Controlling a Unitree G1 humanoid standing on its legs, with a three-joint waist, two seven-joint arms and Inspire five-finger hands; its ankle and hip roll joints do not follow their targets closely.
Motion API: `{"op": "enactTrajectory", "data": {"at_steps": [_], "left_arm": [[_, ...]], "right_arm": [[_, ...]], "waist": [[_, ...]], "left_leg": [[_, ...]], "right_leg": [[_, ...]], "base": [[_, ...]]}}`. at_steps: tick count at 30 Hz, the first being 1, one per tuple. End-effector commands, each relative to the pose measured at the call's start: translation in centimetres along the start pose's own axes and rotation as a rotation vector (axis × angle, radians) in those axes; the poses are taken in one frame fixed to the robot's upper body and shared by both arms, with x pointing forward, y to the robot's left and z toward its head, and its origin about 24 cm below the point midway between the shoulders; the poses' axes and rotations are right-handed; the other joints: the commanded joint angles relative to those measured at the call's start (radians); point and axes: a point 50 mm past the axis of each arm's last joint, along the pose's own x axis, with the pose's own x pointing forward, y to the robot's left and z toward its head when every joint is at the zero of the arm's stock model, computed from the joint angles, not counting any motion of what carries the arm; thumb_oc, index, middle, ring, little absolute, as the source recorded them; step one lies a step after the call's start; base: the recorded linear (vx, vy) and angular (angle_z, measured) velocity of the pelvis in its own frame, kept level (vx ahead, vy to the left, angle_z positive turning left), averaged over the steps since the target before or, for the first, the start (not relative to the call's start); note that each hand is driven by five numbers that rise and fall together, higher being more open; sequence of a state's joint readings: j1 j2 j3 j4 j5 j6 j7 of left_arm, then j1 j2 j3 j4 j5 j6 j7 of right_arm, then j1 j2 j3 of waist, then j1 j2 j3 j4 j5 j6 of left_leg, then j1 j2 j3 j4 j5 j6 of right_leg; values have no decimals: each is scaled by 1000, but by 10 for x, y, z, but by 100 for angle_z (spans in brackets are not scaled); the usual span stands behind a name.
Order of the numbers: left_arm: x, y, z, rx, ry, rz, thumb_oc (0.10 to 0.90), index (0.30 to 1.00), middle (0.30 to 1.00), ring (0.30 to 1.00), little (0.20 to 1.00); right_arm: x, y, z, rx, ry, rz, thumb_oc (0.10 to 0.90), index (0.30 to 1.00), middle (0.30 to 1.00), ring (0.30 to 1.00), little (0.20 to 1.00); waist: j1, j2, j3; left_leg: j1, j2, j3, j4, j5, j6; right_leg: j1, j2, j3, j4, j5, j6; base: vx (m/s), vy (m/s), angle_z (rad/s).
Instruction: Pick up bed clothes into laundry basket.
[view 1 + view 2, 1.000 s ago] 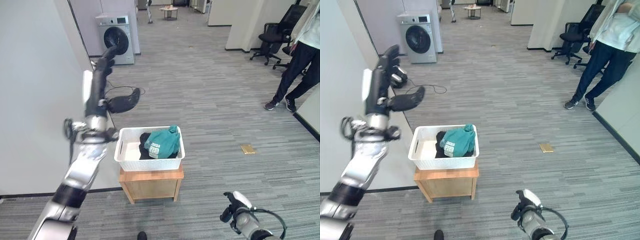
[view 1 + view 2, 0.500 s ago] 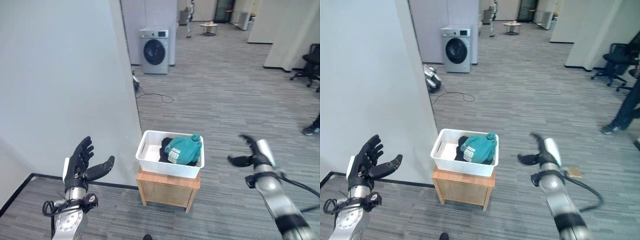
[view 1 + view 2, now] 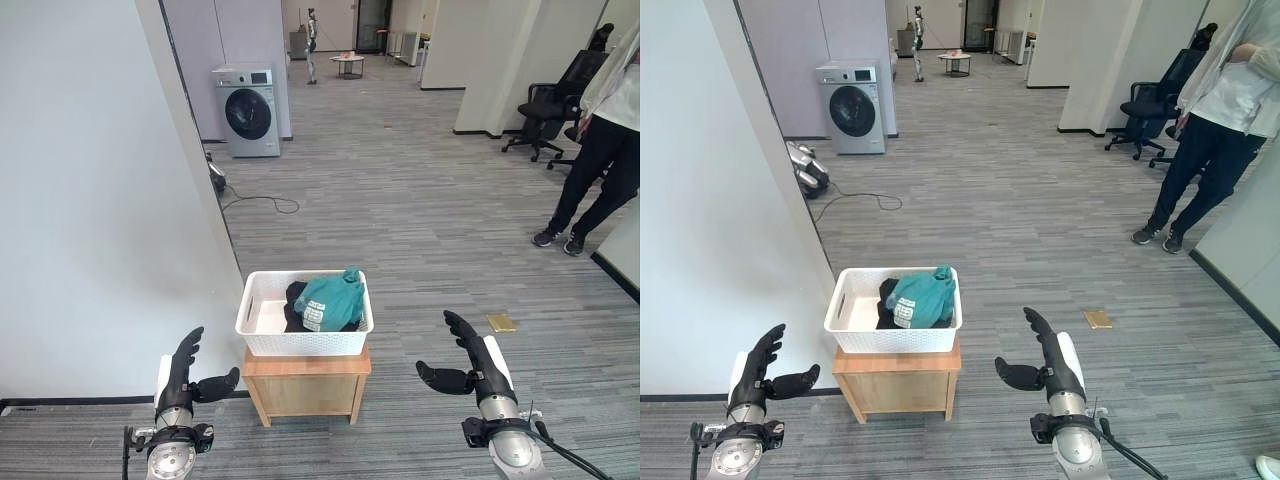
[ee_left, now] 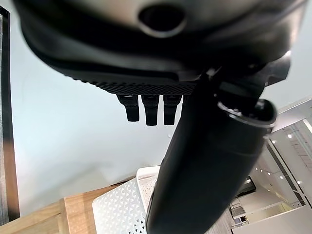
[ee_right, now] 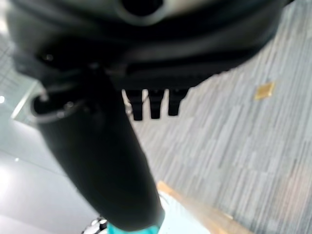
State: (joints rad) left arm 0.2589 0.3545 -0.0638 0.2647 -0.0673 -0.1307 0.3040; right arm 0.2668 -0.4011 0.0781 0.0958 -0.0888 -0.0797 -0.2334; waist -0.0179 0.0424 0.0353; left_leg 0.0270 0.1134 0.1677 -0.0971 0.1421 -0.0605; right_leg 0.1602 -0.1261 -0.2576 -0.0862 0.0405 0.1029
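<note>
Basket (image 3: 303, 342) on wooden stand (image 3: 305, 378), left hand (image 3: 180, 375) and right hand (image 3: 470, 362) released, flanking, apart.

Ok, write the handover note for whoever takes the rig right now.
Left hand: open, empty, held low to the left of the stool.
Right hand: open, empty, held low to its right.
White laundry basket sits on a small wooden stool by the wall; a teal garment and dark clothes lie in it.
Done: those clothes are in the basket.
Left: no loose clothes or bed in sight, so check for more. A person stands far right.
</note>
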Motion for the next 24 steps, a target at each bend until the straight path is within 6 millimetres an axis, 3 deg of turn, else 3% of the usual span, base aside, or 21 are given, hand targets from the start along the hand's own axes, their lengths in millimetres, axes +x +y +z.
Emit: {"op": "enactTrajectory", "data": {"at_steps": [1, 5, 7, 8, 9, 10, 11, 12, 15, 17, 19, 20, 22, 23, 24], "left_arm": [[42, -18, 149, -166, -590, -164, 800, 900, 900, 900, 900], [40, -16, 155, -149, -617, -159, 800, 900, 900, 900, 900], [40, -14, 158, -141, -628, -143, 800, 900, 900, 900, 900], [40, -11, 159, -142, -633, -124, 800, 900, 900, 900, 900], [40, -10, 159, -142, -633, -122, 800, 900, 900, 900, 900], [39, -6, 157, -145, -630, -104, 800, 900, 900, 900, 900], [39, -6, 157, -145, -630, -103, 800, 900, 900, 900, 900], [38, -4, 155, -135, -627, -89, 800, 900, 900, 900, 900], [39, -10, 153, -139, -611, -94, 800, 900, 900, 900, 900], [42, -16, 152, -123, -601, -100, 800, 900, 900, 900, 900], [43, -19, 157, -106, -620, -96, 800, 900, 900, 900, 900], [43, -19, 157, -106, -619, -96, 800, 900, 900, 900, 900], [47, -23, 167, -109, -639, -86, 800, 900, 900, 900, 900], [47, -23, 167, -109, -640, -86, 800, 900, 900, 900, 900], [49, -22, 169, -105, -642, -71, 800, 900, 900, 900, 900]], "right_arm": [[11, -46, 39, 17, -195, -310, 800, 900, 900, 900, 900], [18, -45, 42, 21, -199, -289, 800, 900, 900, 900, 900], [19, -43, 47, 13, -225, -265, 800, 900, 900, 900, 900], [22, -42, 53, -6, -250, -249, 800, 900, 900, 900, 900], [22, -42, 53, -6, -252, -249, 800, 900, 900, 900, 900], [29, -36, 67, -30, -309, -205, 800, 900, 900, 900, 900], [29, -36, 67, -29, -310, -205, 800, 900, 900, 900, 900], [35, -29, 82, -54, -367, -167, 800, 900, 900, 900, 900], [46, -20, 104, -83, -450, -127, 800, 900, 900, 900, 900], [51, -17, 116, -83, -491, -123, 800, 900, 900, 900, 900], [52, -16, 125, -71, -529, -130, 800, 900, 900, 900, 900], [52, -16, 125, -71, -529, -130, 800, 900, 900, 900, 900], [51, -18, 131, -107, -564, -149, 800, 900, 900, 900, 900], [51, -18, 131, -107, -565, -149, 800, 900, 900, 900, 900], [52, -18, 132, -123, -569, -154, 800, 900, 900, 900, 900]], "waist": [[-194, 57, 103], [-174, 57, 108], [-158, 52, 118], [-142, 47, 125], [-142, 46, 123], [-108, 40, 136], [-108, 40, 133], [-66, 37, 136], [-13, 32, 141], [12, 33, 142], [26, 31, 142], [25, 32, 140], [21, 23, 139], [20, 22, 137], [16, 18, 135]], "left_leg": [[214, -23, 265, 11, -208, 25], [207, -31, 238, 10, -221, 34], [212, -39, 202, 10, -236, 46], [217, -47, 187, 10, -243, 53], [213, -47, 188, 10, -240, 53], [227, -47, 164, 10, -245, 54], [222, -47, 165, 10, -242, 54], [226, -47, 130, 10, -246, 55], [216, -60, 31, 10, -248, 59], [188, -60, -51, 10, -236, 55], [151, -58, -140, 13, -213, 44], [154, -57, -143, 12, -219, 44], [115, -58, -279, 19, -203, 34], [112, -59, -280, 19, -201, 34], [102, -57, -324, 22, -196, 30]], "right_leg": [[-123, -39, 211, 71, -33, 90], [-136, -50, 187, 127, -39, 98], [-154, -62, 151, 223, -55, 114], [-174, -74, 136, 283, -33, 138], [-179, -73, 137, 283, -29, 136], [-192, -97, 99, 374, 14, 159], [-195, -96, 100, 370, 19, 159], [-208, -120, 55, 433, 54, 159], [-205, -136, 30, 400, 9, 159], [-197, -112, 50, 331, -51, 124], [-193, -89, 109, 230, -63, 98], [-189, -88, 107, 229, -69, 100], [-179, -69, 284, 136, -61, 90], [-181, -70, 283, 134, -58, 90], [-176, -60, 335, 122, -61, 90]], "base": [[8, 34, -18], [-13, 70, -29], [-4, 73, -10], [-13, 32, 6], [12, -18, 8], [5, -31, 12], [48, -55, 46], [53, -24, 51], [41, -7, 64], [-2, -72, 122], [-2, -120, 143], [7, -137, 156], [29, -209, 176], [27, -222, 219], [39, -272, 212]]}}
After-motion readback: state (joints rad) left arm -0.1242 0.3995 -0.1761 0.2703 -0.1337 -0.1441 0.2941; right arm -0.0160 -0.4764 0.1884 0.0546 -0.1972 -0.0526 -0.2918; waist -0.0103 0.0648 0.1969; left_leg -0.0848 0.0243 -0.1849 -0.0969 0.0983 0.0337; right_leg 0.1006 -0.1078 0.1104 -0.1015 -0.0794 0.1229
